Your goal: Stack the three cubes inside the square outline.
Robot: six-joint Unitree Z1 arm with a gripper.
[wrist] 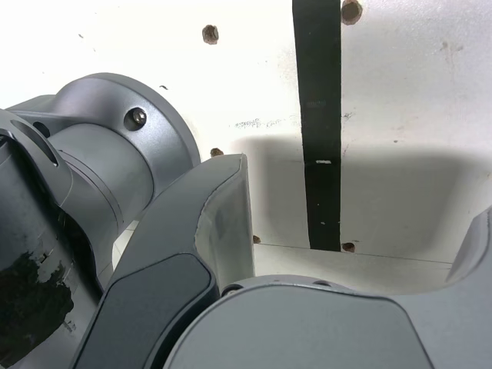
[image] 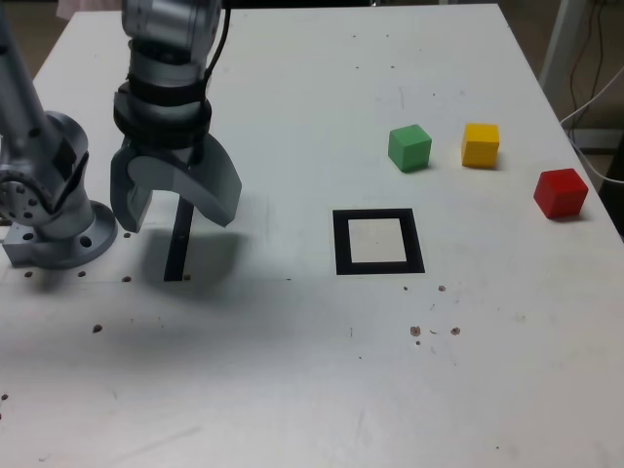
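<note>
Three cubes lie apart on the white table toward the exterior view's right: a green cube (image: 409,147), a yellow cube (image: 481,144) and a red cube (image: 561,192). The square outline (image: 378,241), black with a white centre, is empty in front of the green cube. My gripper (image: 178,213) hangs open at the exterior view's left, far from the cubes, with nothing between its jaws. In the wrist view the gripper (wrist: 361,223) straddles only bare table and a black strip; no cube shows there.
A narrow black strip (image: 178,244) (wrist: 320,138) lies on the table under the gripper. The arm's grey base (image: 54,210) (wrist: 115,165) stands at the exterior view's left. Small screw holes (wrist: 210,34) dot the table. Cables (image: 597,88) hang beyond the right edge.
</note>
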